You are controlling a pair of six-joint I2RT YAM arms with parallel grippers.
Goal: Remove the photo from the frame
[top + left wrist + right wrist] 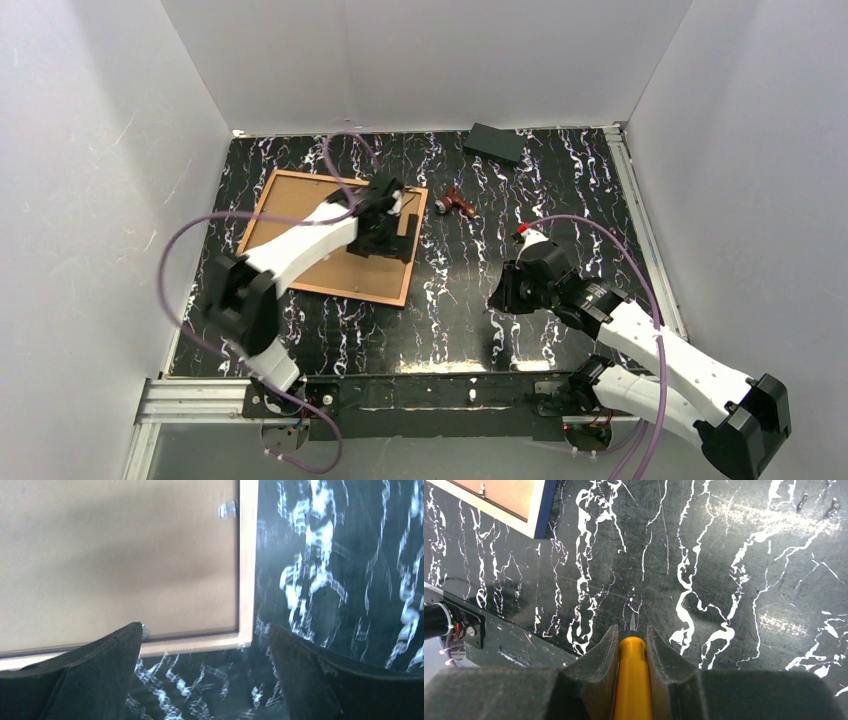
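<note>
so the frame (258,212) is face down at the far left, the photo (300,205) brown back up, left gripper (206,630) spread over its right end, right gripper (631,630) pinching a yellow pick (631,672); I'd pin that corner down before prying.

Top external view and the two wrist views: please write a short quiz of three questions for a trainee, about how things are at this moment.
1. True or false: the frame lies face down, with the brown board back of the photo turned upward.
2. What do the jaws of the right arm hold? A) a yellow-handled tool; B) a cloth; C) nothing.
3. In the left wrist view, the left arm is over a corner of the frame. Are its jaws open or shut?

Key: 1 true; 2 A; 3 open.
</note>
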